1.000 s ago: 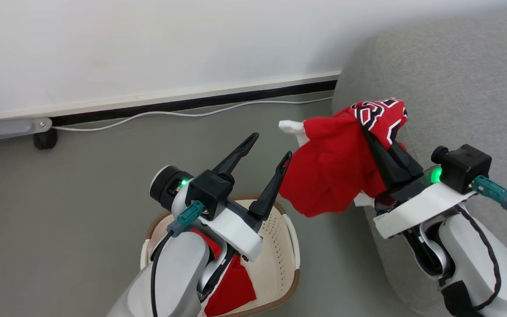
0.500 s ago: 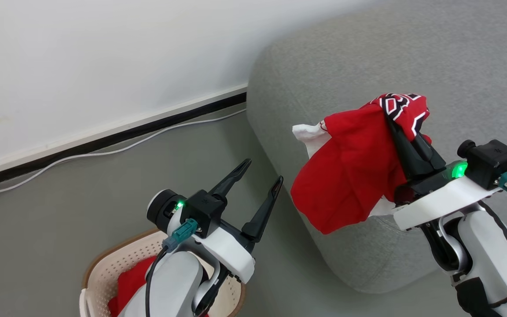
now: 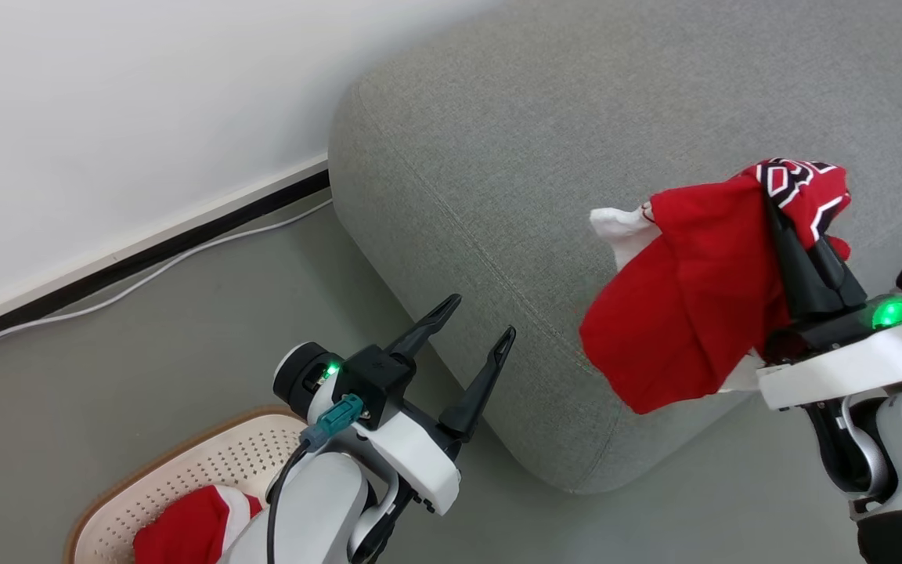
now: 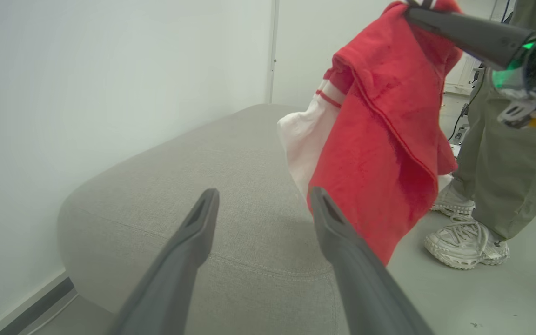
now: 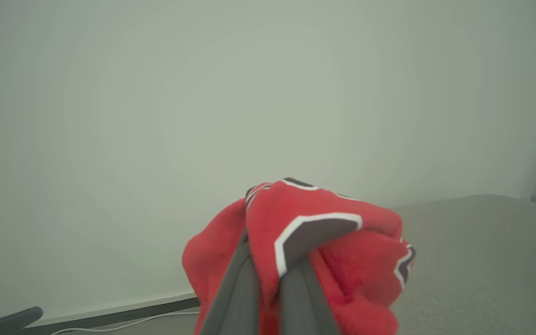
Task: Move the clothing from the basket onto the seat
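Right tool [image 3: 780, 211] clamps the clothing [image 3: 686, 321] near the seat [image 3: 498, 157] edge. Left tool [image 3: 479, 316] gapes empty. Released here, it may slide off.

Arms had pale grey shells [image 3: 326, 505], white wrist plates [image 3: 416, 462], black tapered pincer fingers [image 3: 427, 326], green LEDs [image 3: 331, 368], teal-plugged black cables [image 3: 333, 419].

Left gripper [image 3: 479, 318] spread wide; right gripper [image 3: 773, 205] apparently clamped.

Two red garments show in the head view: one garment [image 3: 686, 313] at three o'clock, another garment [image 3: 185, 525] at seven o'clock. One basket [image 3: 208, 458], one sofa [image 3: 537, 157], one white cable [image 3: 153, 270]. The left wrist view adds one person [image 4: 510, 153] wearing two white sneakers [image 4: 465, 242].
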`<state>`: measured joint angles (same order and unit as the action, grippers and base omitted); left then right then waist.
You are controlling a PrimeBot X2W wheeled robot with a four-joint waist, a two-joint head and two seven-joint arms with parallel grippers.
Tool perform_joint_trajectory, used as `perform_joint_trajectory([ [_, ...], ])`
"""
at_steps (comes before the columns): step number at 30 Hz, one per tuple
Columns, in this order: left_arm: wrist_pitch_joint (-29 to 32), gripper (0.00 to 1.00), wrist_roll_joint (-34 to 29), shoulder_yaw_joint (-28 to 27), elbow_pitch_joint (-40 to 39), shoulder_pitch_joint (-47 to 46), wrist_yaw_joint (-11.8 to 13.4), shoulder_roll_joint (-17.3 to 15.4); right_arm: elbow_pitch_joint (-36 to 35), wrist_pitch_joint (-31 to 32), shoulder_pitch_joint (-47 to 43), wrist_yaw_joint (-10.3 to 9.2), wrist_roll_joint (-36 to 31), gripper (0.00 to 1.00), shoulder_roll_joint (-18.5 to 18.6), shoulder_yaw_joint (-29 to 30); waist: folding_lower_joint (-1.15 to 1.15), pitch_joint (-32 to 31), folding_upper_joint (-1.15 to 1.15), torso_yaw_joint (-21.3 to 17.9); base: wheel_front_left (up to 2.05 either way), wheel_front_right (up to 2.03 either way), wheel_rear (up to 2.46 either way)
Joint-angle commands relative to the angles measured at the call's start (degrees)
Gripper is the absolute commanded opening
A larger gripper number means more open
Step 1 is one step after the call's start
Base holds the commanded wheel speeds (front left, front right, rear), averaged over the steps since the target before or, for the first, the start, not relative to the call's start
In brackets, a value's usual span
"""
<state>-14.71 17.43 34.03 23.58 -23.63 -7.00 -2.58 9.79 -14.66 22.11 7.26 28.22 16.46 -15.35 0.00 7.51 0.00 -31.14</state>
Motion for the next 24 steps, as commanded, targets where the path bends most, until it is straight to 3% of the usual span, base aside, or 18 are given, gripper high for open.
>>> perform_joint_trajectory([
  [1,-0.3,1.0,0.5,-1.2,-1.0,-2.9,-0.2,-0.3,-2.5,-0.3,-0.8,0.23,-0.9,0.0,1.2,0.6,0.0,1.0,0.0,-0.4,0.0,0.0,0.0],
  [10,-0.3,1.0,0.2,1.8,0.4,-6.2,0.0,-0.3,-1.9,-0.3,1.3,0.23,-1.9,0.0,3.8,8.2,0.0,7.9,0.0,-1.0,0.0,0.0,0.0],
  [17,-0.3,1.0,-2.6,3.5,1.2,-9.7,1.6,-0.3,2.8,-0.3,10.5,0.23,-1.8,0.0,5.4,12.5,0.0,16.2,0.0,-1.3,0.0,0.0,0.0],
  [24,-0.3,1.0,-6.0,5.2,2.3,-13.9,2.8,-0.3,9.4,-0.3,21.0,0.23,-3.6,0.0,8.3,13.0,0.0,23.7,0.0,-1.1,0.0,0.0,0.0],
])
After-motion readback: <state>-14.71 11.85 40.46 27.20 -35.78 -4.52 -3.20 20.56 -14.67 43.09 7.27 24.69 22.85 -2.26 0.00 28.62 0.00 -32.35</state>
